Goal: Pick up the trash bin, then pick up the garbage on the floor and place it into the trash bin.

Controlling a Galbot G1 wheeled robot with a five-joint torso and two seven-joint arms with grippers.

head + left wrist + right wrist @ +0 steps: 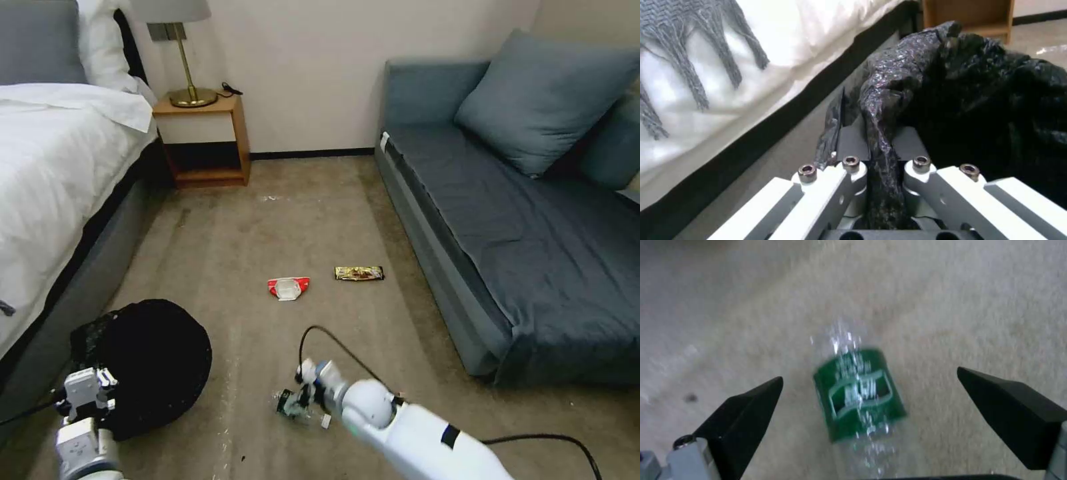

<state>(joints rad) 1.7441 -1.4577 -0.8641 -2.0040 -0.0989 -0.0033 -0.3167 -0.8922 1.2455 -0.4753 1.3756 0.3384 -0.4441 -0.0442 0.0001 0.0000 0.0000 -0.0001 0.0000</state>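
Note:
The trash bin [157, 363] is held up off the carpet at my lower left, showing as a round mass of crinkled black bag. My left gripper [90, 393] is at its near rim, shut on a fold of the bag [882, 110] between the fingers [849, 143]. My right gripper [869, 373] hangs open just above a clear bottle with a green label [858, 396], one finger on either side and neither touching it. The head view has this gripper [297, 403] covering most of the bottle [308, 417]. Farther ahead lie a red-and-white wrapper [288, 287] and a gold-brown wrapper [359, 273].
A bed [53, 167] with white bedding runs along the left, close beside the bin. A grey-blue sofa [507, 220] lines the right. A wooden nightstand [203, 140] with a brass lamp stands at the far wall. A black cable [333, 347] loops over the right arm.

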